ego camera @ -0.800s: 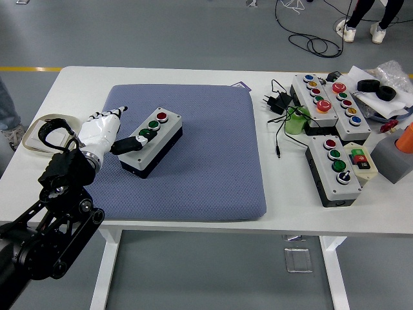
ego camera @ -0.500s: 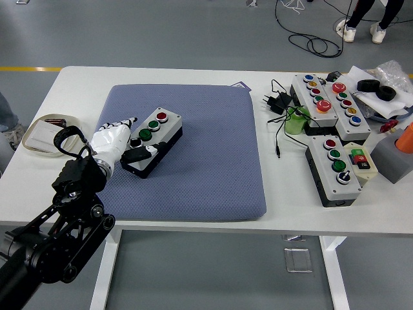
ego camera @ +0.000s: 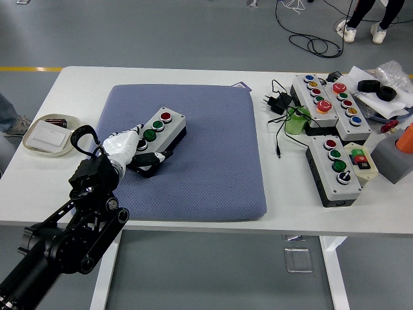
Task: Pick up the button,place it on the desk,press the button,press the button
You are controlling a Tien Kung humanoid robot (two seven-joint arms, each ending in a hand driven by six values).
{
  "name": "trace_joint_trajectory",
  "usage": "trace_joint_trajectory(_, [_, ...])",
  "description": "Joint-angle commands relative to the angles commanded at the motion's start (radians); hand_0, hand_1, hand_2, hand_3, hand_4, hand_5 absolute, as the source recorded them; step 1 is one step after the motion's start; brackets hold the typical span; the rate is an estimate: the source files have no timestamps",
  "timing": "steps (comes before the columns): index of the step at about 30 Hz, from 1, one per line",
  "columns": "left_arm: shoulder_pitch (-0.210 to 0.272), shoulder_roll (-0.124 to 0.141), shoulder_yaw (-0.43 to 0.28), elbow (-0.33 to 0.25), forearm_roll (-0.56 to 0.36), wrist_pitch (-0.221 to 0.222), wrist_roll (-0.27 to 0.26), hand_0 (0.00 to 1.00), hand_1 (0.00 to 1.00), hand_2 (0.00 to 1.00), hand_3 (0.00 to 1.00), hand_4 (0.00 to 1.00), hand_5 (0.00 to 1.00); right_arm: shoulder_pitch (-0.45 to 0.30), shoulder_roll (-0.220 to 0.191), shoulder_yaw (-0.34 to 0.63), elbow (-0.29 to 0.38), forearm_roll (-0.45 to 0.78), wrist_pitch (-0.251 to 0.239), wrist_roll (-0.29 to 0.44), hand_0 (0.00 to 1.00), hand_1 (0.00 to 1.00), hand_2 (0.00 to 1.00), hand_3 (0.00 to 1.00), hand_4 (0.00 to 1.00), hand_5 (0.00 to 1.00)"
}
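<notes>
Left hand [ego camera: 132,146] gripping boxy grey button box [ego camera: 157,137], tilted, textured blue mat [ego camera: 213,161]

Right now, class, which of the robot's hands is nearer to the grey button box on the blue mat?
Left. The left hand is wrapped around the near end of the button box, which is tilted on the blue mat. The right hand is not in view.

Button boxes [ego camera: 157,134] — four; pad [ego camera: 213,155] — one.

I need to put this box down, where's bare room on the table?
The right half of the blue pad is bare, as is the white strip behind it. The table's right end is crowded with button boxes and cables. The left hand holds a box on the pad's left.
</notes>
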Motion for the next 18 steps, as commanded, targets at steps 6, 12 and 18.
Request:
trace_joint_trajectory(6, [-0.013, 0.0, -0.006, 0.011, 0.0, 0.021, 0.003, 0.741, 0.915, 0.997, 0.923, 0.995, 0.609, -0.001, -0.001, 0.001, 0.0, -0.001, 0.0, 0.0, 0.66, 0.633, 0.713, 0.588, 0.365, 0.211])
trace_joint_trajectory(12, [-0.025, 0.0, -0.011, 0.03, 0.0, 0.011, 0.0, 0.586, 0.767, 0.884, 0.792, 0.94, 0.519, 0.0, -0.002, 0.003, 0.0, -0.004, 0.0, 0.0, 0.66, 0.633, 0.713, 0.587, 0.365, 0.21])
trace_joint_trajectory(18, [-0.032, 0.0, -0.007, 0.05, 0.0, -0.002, -0.003, 0.393, 0.578, 0.702, 0.602, 0.891, 0.464, 0.0, -0.003, 0.005, 0.0, -0.008, 0.0, -0.001, 0.659, 0.633, 0.713, 0.587, 0.365, 0.21])
